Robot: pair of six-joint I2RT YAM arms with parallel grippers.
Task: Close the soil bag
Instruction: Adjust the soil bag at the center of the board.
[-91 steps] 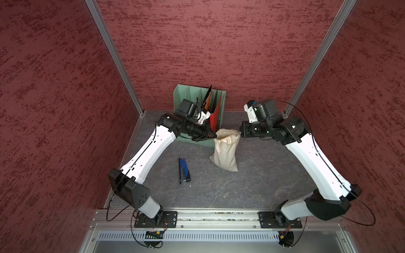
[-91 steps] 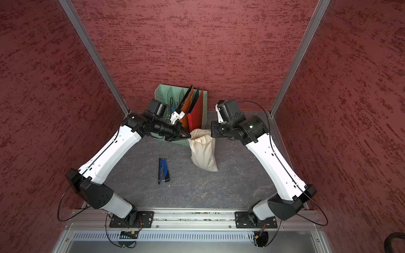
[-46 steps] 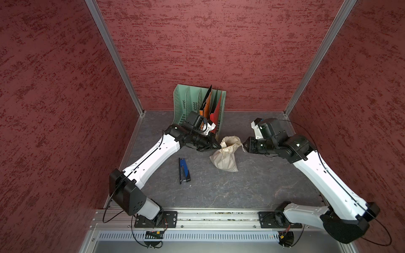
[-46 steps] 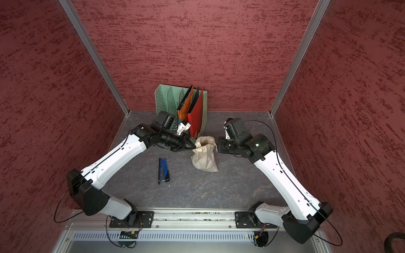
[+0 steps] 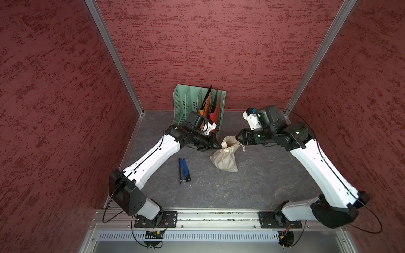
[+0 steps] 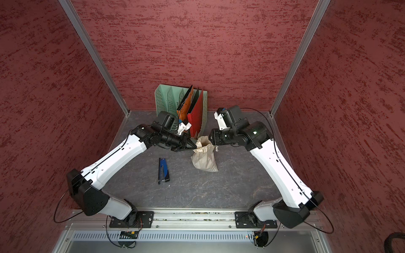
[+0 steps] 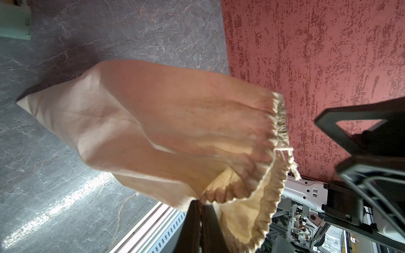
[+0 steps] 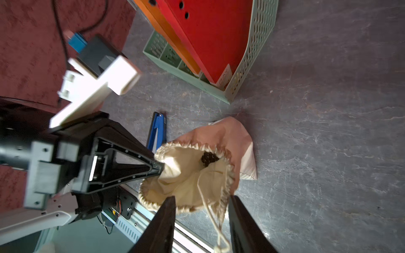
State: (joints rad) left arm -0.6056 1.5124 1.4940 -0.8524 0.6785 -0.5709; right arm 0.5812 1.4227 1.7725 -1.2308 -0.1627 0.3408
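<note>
Enclosure: dark-red, rough-plastered walls point(image 5: 208, 43) are closing in three sides, with aluminium posts point(image 5: 114, 54) standing in the far corners. Only the top views are showing these whole.

Counter point(image 5: 241, 186): grey, matt, veined like marble. The left wrist view is catching a bright glare streak on it that the top views are not showing.

Left arm point(image 5: 153, 157) and right arm point(image 5: 317, 170): white shells, black joints, both leaning in from the near aluminium rail point(image 5: 208, 216).

File rack point(image 5: 186, 103): mint-green perforated plastic, standing at the far wall and holding red, orange and black folders point(image 5: 215, 111).

Soil bag point(image 5: 225, 157): cream woven cloth with a frilled, gathered rim. It is sitting mid-counter, just near of the rack's right end, bottom on the counter and neck held up. The top views are showing the mouth only as a pale fold. The right wrist view is looking straight in: the mouth is gaping, with dark crumbly soil point(image 8: 209, 158) inside.

Left gripper point(image 5: 218, 147): jaws together, clamped on the rim's left side.

Right gripper point(image 8: 202, 197): jaws standing apart at the mouth's right side. Whether they are touching cloth, I cannot tell.

Stapler point(image 5: 184, 170): blue and black, lying flat left of the bag, apart from it.

Cord point(image 8: 211, 208): thin, pale, hanging loose between the right jaws.
</note>
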